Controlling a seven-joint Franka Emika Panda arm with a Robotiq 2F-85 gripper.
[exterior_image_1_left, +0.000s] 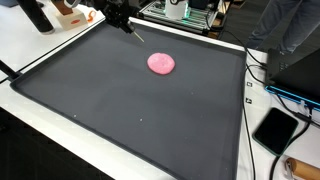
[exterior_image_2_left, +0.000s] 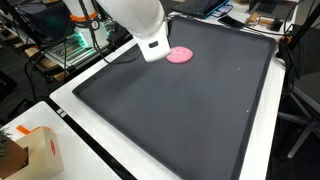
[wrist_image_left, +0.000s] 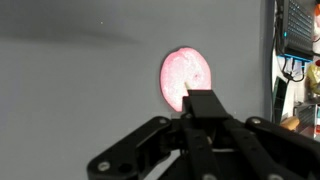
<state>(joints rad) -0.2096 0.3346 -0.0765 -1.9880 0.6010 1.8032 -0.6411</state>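
A flat round pink lump (exterior_image_1_left: 161, 63) lies on a large dark mat (exterior_image_1_left: 130, 110) near the mat's far edge. It also shows in the other exterior view (exterior_image_2_left: 180, 55) and in the wrist view (wrist_image_left: 185, 78). My gripper (exterior_image_1_left: 128, 27) hangs above the mat's far corner, a short way from the lump and apart from it. In the wrist view the black fingers (wrist_image_left: 197, 100) are pressed together, with the lump just beyond their tips. They seem to pinch a thin pale stick (exterior_image_1_left: 138, 35) that points down towards the mat. The white wrist (exterior_image_2_left: 152, 45) hides the fingers in one exterior view.
The mat (exterior_image_2_left: 190, 110) lies on a white table (exterior_image_1_left: 40, 45). A black tablet (exterior_image_1_left: 275, 130) and cables lie past one mat edge. A cardboard box (exterior_image_2_left: 35, 150) stands at a table corner. Electronics racks (exterior_image_1_left: 180, 12) stand behind the table.
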